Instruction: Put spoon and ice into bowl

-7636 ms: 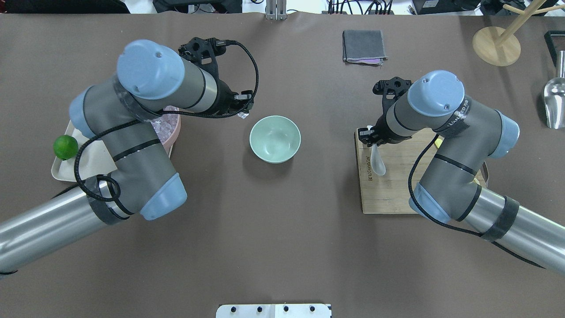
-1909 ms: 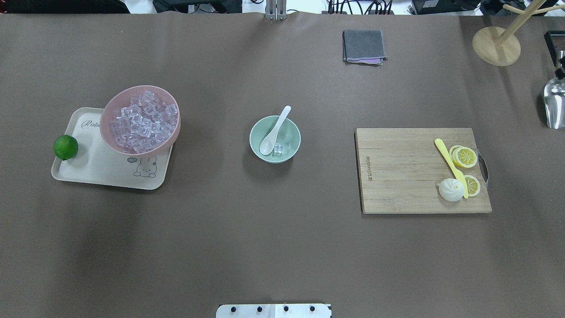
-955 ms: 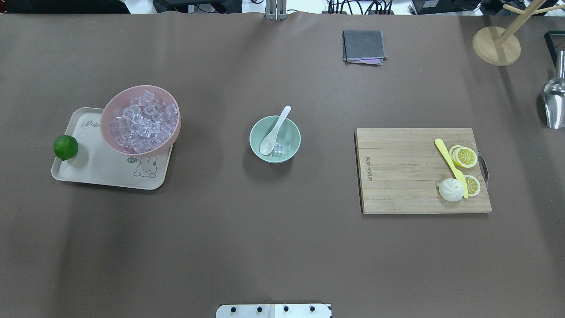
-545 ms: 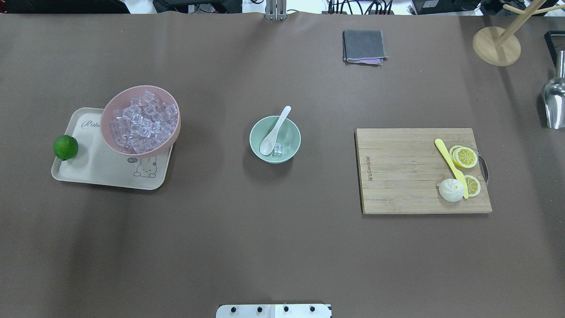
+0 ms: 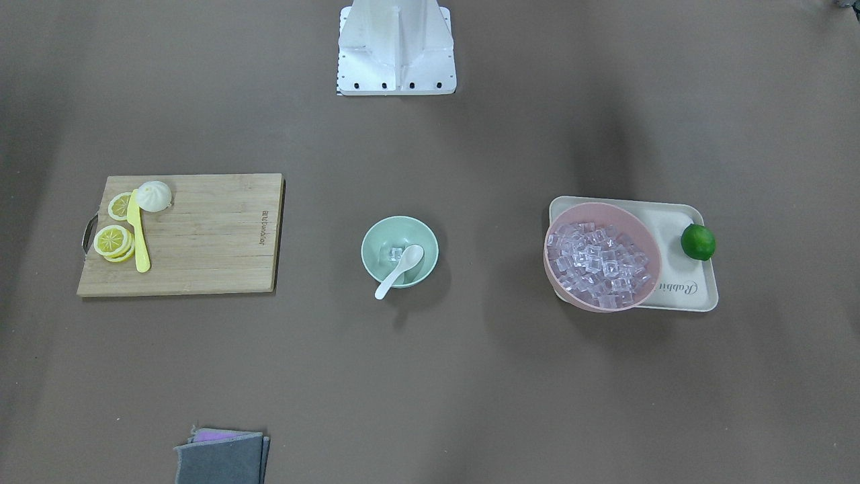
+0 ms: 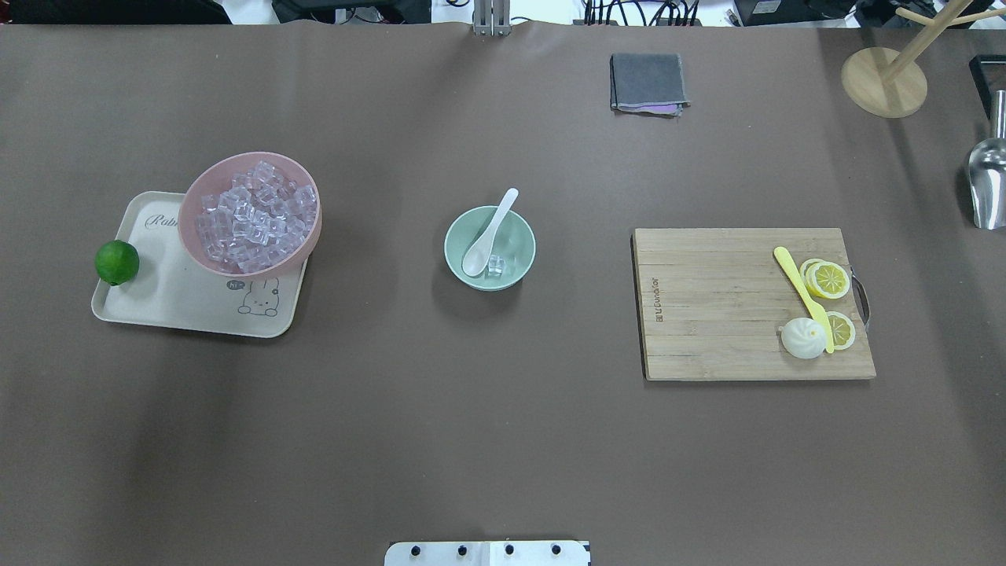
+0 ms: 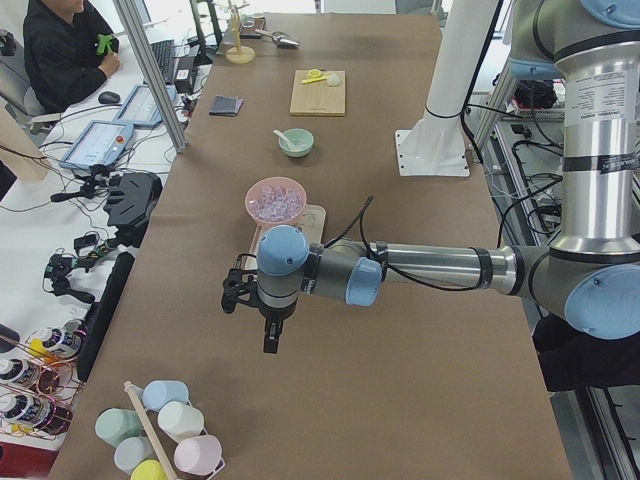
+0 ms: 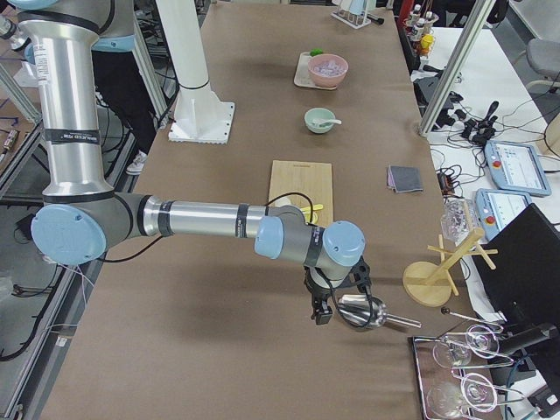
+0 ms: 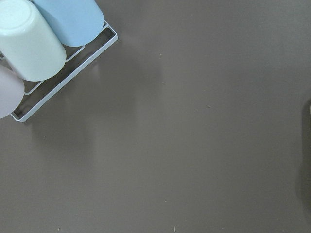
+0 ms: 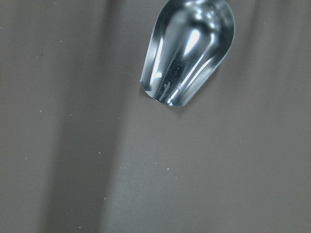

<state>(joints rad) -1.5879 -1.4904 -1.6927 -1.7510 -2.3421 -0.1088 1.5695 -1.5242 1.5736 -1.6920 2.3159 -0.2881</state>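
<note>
The mint-green bowl [image 6: 519, 236] [image 5: 376, 235] stands at the table's middle. The white spoon [image 6: 487, 232] [image 5: 400, 269] rests in it, scoop down, with the handle over the far rim. A clear ice cube [image 6: 495, 265] [image 5: 392, 253] lies in the bowl beside the scoop. Both arms are out of the overhead and front views. My left gripper [image 7: 271, 343] hangs over the table's left end, and I cannot tell if it is open. My right gripper [image 8: 325, 313] hangs over the right end above a metal scoop, and I cannot tell its state either.
A pink bowl [image 6: 206, 177] full of ice cubes and a lime [image 6: 116, 262] sit on a cream tray [image 6: 181, 303]. A cutting board [image 6: 723, 306] holds a yellow knife [image 6: 802, 295] and lemon slices. A metal scoop [image 6: 986, 185] [image 10: 187, 48], a grey cloth [image 6: 647, 82] and a cup rack [image 9: 43, 39] are also here.
Since the oldest frame both arms have left the overhead view, and the spoon and an ice cube now lie in the green bowl. My right gripper is still moving.
</note>
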